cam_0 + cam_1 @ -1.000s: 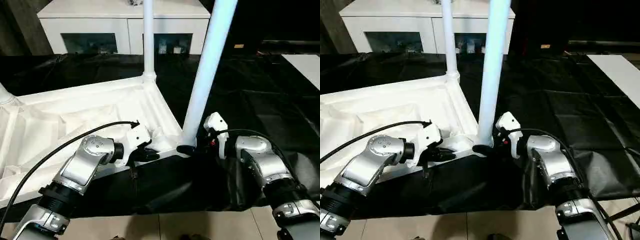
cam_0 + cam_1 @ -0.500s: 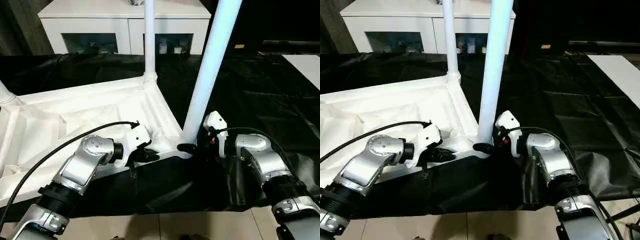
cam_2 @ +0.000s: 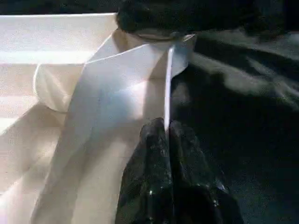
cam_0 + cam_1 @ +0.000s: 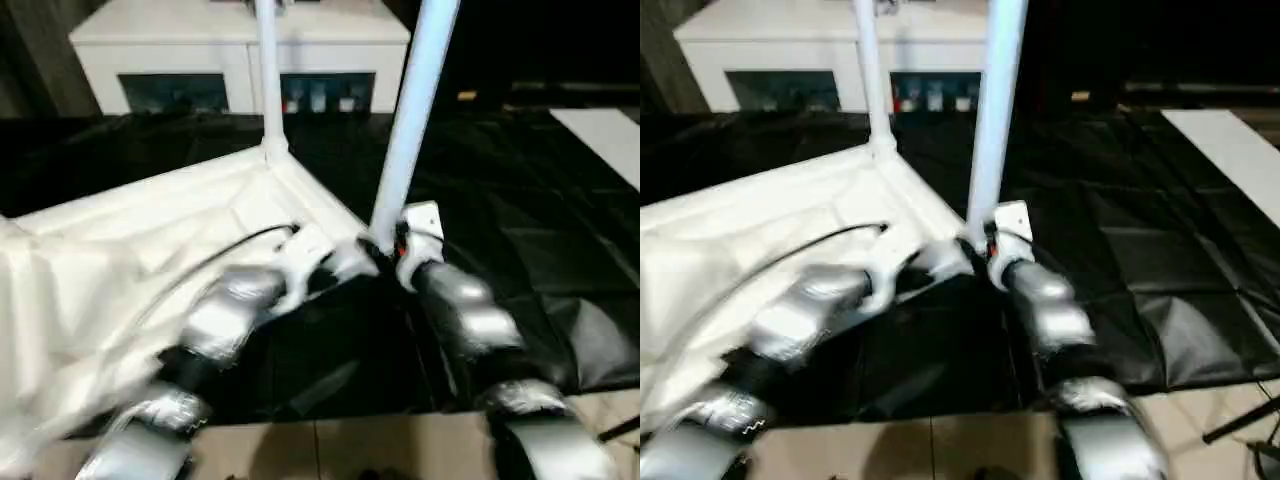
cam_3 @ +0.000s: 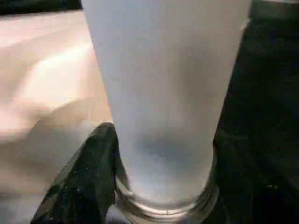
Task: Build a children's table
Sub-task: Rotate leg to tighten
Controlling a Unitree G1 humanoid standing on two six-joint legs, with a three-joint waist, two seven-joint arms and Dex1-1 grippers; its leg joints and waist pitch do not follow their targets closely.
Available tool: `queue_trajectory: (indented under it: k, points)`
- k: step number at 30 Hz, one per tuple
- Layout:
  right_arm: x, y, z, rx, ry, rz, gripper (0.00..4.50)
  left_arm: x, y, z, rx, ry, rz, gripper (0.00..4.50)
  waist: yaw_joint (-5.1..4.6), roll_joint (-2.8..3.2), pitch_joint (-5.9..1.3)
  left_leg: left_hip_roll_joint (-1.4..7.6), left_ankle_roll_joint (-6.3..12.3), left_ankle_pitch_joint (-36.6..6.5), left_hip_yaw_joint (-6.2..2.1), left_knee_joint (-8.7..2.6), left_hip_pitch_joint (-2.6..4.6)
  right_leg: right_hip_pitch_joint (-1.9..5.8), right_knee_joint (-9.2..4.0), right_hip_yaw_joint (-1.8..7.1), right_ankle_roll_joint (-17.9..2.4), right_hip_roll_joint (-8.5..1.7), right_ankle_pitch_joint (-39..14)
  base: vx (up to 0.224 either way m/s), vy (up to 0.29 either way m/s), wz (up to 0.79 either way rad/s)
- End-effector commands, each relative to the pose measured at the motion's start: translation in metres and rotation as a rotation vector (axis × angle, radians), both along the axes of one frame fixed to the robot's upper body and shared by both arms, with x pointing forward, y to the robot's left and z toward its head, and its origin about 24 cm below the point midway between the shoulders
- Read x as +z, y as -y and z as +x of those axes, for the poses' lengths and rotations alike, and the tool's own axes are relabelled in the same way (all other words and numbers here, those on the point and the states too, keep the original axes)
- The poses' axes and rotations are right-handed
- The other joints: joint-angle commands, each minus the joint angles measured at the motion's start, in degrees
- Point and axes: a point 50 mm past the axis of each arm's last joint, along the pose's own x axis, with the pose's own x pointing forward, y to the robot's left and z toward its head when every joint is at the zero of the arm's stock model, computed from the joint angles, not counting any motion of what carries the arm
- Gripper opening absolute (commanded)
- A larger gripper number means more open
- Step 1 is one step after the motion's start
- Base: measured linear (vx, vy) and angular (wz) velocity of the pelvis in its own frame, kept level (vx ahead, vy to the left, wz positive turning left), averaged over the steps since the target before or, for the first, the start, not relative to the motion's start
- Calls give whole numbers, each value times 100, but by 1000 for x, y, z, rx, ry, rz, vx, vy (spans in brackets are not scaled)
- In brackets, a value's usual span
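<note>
Lying upside down on a black cloth point(image 4: 520, 260), the white tabletop point(image 4: 120, 250) showed its ribbed underside, which is presumably why the legs could be pushed down into the corner sockets from above. One leg point(image 4: 267, 70) already stood upright in the far corner socket, in front of a white glass-doored cabinet point(image 4: 230, 55).

On the left, the left tool point(image 3: 167, 140) was clenched on the thin rim of the tabletop just beside the near corner socket point(image 3: 154, 28), its two black fingers point(image 3: 184, 140) pinched flat together with the rim's edge between them. That hold looked meant to pin the tabletop in place while the leg next to it was worked.

To the right of it, the second leg point(image 4: 410, 110) rose from the near corner socket, leaning slightly toward the right at its top. In the right wrist view its foot sat inside the socket's round collar point(image 5: 168, 210), seemingly seated or nearly so. The right tool point(image 5: 163, 177) was at the very base of this leg; one black finger point(image 5: 84, 177) lay along one side of the tube and a dark shape sat on the other side, so it appeared to be grasping the leg, though contact on that side could not be made out.

So the task's piece in hand, the near-corner leg, stood between the two tools: the left tool just beside its socket on the rim, the right tool around its foot. Judging from the lean, the leg probably wanted straightening or a last push.
</note>
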Motion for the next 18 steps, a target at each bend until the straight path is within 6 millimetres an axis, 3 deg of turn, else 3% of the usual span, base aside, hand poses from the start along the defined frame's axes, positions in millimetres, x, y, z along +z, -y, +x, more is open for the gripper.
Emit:
queue_trajectory:
  k: [1, 3, 7, 8, 10, 12, 13, 14, 15, 18]
  points:
    - [-18, -9, -7, -55, -90, 0, 263, 6, -4, 12, 129, 74, 14, 0, -19, 9, -417, -14, 201, -1251, 20, -429, -52, 346, -529, 157, -516, -203, -2671, 0, 0, 0]
    - [-18, -23, -7, -26, -78, 16, 263, 6, 1, 13, 132, 95, 24, 0, -23, -8, -431, -5, 270, -1174, 19, -431, -105, 378, -486, 163, -569, -211, -2422, 0, 0, 0]
    - [-8, -37, -6, 77, -4, 32, 263, 6, 3, 13, 121, 108, 24, 0, 6, -19, -443, -1, 425, -1038, 49, -416, -105, 375, -440, 191, -777, -227, -2114, 0, 0, 0]
    - [-7, -38, -6, 88, 6, 29, 319, 6, 3, 13, 120, 108, 23, 0, 4, -16, -442, 0, 435, -1047, 50, -414, -112, 382, -435, 191, -793, -225, -2113, 0, 0, 0]
    - [5, -34, -3, 113, 82, 33, 333, 7, -1, 12, 107, 115, 21, 0, 15, -31, -440, -2, 482, -1009, 53, -414, -126, 398, -433, 190, -792, -228, -2140, 0, 0, 0]
    - [11, -25, 0, 102, 113, 13, 339, 8, -4, 11, 91, 116, 15, 0, -21, -31, -436, -2, 487, -1005, 22, -432, -199, 456, -420, 176, -708, -237, -2216, 0, 0, 0]
    - [13, -22, 1, 113, 116, 12, 339, 8, -6, 10, 73, 116, 14, 0, -38, -28, -443, 1, 478, -977, 9, -430, -199, 459, -421, 169, -658, -244, -2249, 0, 0, 0]
    - [14, -18, 1, 131, 115, 22, 369, 7, -7, 9, 50, 113, 11, 0, -48, -30, -446, 7, 485, -961, 18, -426, -176, 439, -430, 175, -678, -244, -2236, 0, 0, 0]
    - [17, -12, 0, 208, 118, 24, 369, 6, -10, 6, 21, 104, 7, 0, -50, -46, -440, 6, 511, -984, 34, -415, -144, 408, -440, 182, -731, -233, -2213, 0, 0, 0]
    - [19, -2, -4, 328, 122, 13, 369, 4, -16, 3, -19, 92, 6, 0, -17, -19, -441, 35, 645, -893, 38, -413, -137, 419, -408, 196, -921, -228, -1891, 0, 0, 0]
